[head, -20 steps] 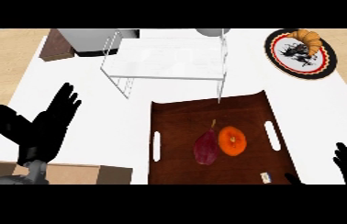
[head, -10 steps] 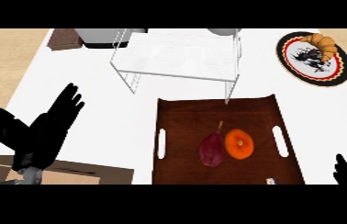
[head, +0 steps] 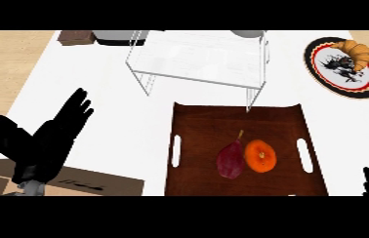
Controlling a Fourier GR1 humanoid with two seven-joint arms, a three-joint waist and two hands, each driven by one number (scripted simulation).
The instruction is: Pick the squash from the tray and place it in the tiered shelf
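In the head view we look steeply down on a white counter [head: 108,110]. A dark brown wooden tray [head: 241,120] with a slot handle on each long side lies at about five o'clock from the middle of the view. On the tray, toward its near half, we see the squash [head: 231,159], a dark red, teardrop-shaped piece with a thin stem pointing to twelve o'clock. Touching it on its three o'clock side is a round orange fruit [head: 260,155]. Both rest on the tray floor, away from the tray's walls.

At twelve o'clock from the tray stands the tiered shelf [head: 198,61], a clear rack with thin pale legs; one of its legs comes down just at the tray's far edge. At two o'clock, near the view's right edge, a round plate [head: 324,69] with a dark patterned rim carries a croissant [head: 353,51]. Behind the shelf, at eleven o'clock, we make out a small brown block [head: 75,37] and a grey rounded object [head: 119,36], too cut off to name.

The left robot hand [head: 54,139] shows at eight o'clock, fingers straight and spread wide, holding nothing, well apart from the tray. Of the right robot hand [head: 365,176] only a dark sliver shows at the right edge at four o'clock; we cannot tell its state.
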